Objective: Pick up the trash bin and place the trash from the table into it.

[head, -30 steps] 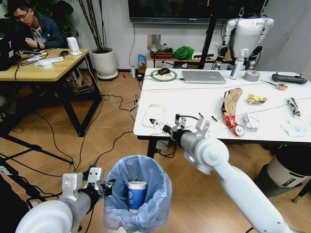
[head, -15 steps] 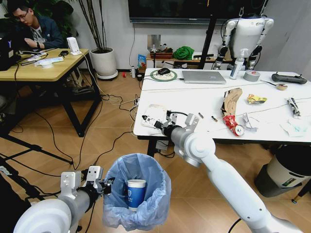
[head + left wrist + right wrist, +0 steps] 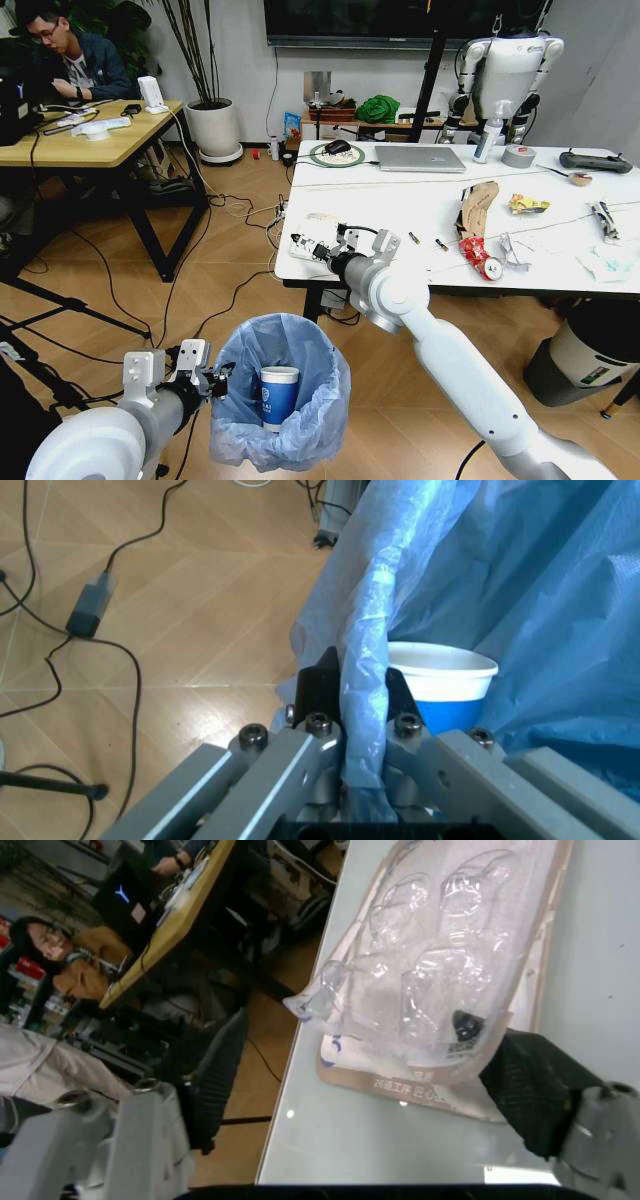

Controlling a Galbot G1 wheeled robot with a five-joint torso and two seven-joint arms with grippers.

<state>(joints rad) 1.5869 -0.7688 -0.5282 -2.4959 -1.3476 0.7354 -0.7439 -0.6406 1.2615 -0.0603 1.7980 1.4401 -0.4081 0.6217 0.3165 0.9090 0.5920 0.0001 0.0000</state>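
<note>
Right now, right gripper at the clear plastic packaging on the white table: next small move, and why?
Probably ease the right gripper forward a little and close. Its wrist view shows the clear plastic blister packaging lying flat near the white table's edge, reaching between the open fingers. The left gripper is clamped on the blue-bagged trash bin's rim, holding it below.

The white table [image 3: 400, 215] carries clear plastic packaging [image 3: 312, 232] at its near left corner, a brown cardboard piece [image 3: 478, 206], a crushed red can [image 3: 479, 256], a yellow wrapper [image 3: 526, 204], a laptop [image 3: 418, 158] and a tape roll [image 3: 517, 156].
</note>
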